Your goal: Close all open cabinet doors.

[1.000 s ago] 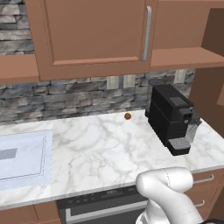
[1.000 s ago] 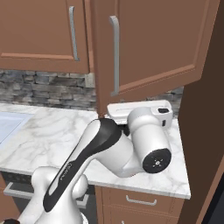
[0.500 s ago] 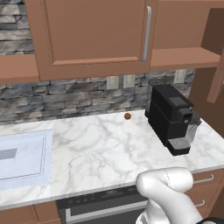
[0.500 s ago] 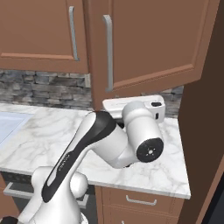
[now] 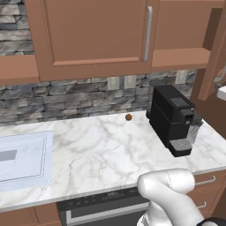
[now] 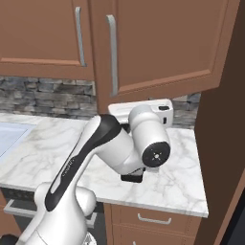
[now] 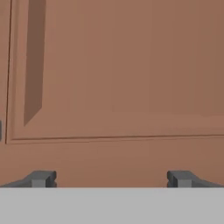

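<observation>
Cabinet door (image 6: 162,43) on the right hanging ajar over the counter (image 5: 101,154), swung out from the wall cupboards above the coffee machine (image 5: 173,118). Gripper (image 7: 112,178) facing its wooden panel (image 7: 131,74) close up, fingers (image 7: 41,178) spread wide apart, holding nothing; likely set flat-on to push the door shut, not to grasp. Neighbouring door (image 6: 40,36) looks closed.

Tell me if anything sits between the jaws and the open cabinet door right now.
Nothing visible does. In the hand view the gripper faces the door's recessed panel directly, its jaws spread with only wood between them. The coffee machine stands lower, on the counter, out of that path.
</observation>
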